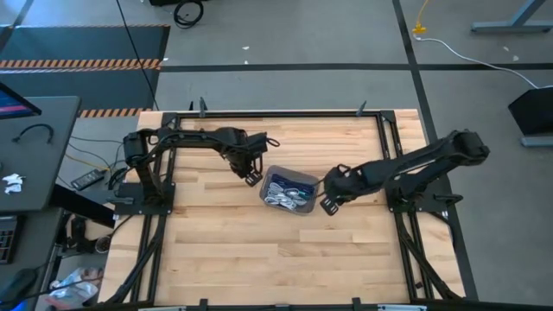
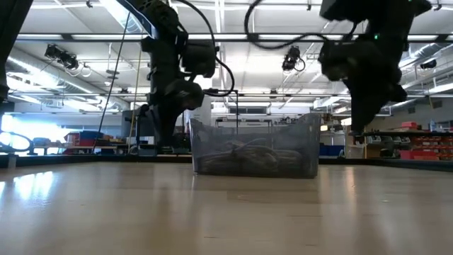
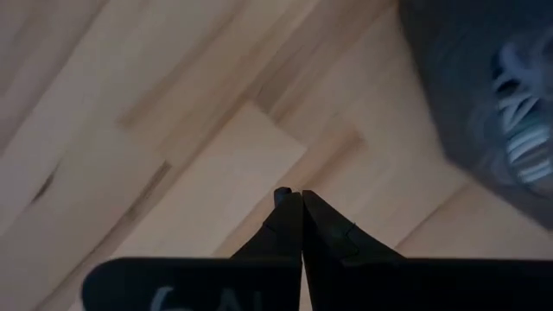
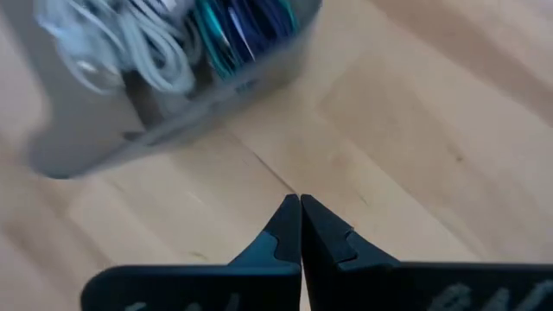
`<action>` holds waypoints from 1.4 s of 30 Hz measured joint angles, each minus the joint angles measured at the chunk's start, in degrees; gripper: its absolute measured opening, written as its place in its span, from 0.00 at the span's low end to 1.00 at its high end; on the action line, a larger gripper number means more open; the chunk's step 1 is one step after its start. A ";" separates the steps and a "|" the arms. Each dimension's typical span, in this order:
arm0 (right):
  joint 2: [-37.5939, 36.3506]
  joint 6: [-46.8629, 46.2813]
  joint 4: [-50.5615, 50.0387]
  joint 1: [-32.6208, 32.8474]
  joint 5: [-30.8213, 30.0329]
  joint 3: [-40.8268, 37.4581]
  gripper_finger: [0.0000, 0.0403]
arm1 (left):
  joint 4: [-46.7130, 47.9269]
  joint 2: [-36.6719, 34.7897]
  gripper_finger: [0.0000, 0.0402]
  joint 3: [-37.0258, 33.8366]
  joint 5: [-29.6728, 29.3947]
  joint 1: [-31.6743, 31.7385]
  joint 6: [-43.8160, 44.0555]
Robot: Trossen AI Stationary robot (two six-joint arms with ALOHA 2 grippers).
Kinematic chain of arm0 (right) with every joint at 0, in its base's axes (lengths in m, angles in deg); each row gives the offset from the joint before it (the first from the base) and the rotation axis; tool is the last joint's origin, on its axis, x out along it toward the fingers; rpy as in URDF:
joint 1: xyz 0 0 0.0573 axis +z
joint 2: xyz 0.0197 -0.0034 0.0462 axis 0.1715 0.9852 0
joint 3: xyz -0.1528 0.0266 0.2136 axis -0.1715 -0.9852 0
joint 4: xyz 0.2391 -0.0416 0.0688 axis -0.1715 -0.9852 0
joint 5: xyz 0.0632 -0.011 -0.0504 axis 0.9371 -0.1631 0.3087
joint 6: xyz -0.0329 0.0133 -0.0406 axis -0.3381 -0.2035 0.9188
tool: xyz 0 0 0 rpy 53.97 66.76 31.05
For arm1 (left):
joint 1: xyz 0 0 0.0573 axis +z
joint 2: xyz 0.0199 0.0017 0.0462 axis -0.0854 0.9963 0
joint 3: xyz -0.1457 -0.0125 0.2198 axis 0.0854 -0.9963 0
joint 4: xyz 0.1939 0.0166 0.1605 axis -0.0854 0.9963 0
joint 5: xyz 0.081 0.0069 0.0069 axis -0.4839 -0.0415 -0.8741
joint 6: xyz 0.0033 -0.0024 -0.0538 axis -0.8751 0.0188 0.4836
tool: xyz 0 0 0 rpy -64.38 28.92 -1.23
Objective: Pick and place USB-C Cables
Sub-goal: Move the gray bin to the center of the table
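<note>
The USB-C cables (image 1: 285, 192) lie coiled inside the grey translucent tray (image 1: 304, 177) at mid-table: white, teal and dark blue bundles (image 4: 207, 30) show through its open top. My left gripper (image 1: 252, 175) hovers just left of the tray, fingers shut and empty (image 3: 298, 203). My right gripper (image 1: 327, 204) hangs just right of the tray's near corner, also shut and empty (image 4: 299, 206). In the low view the tray (image 2: 255, 145) stands on its base between the two arms.
The wooden table (image 1: 259, 250) has bare boards on the near side and to both sides of the tray. A black frame (image 1: 276, 114) runs along the table's far edge and sides. Both arm bases stand at the table's left and right edges.
</note>
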 joint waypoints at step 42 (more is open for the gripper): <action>8.39 28.80 21.60 -14.21 9.16 -0.11 0.00 | -10.14 -0.02 0.01 0.02 3.17 -10.97 17.42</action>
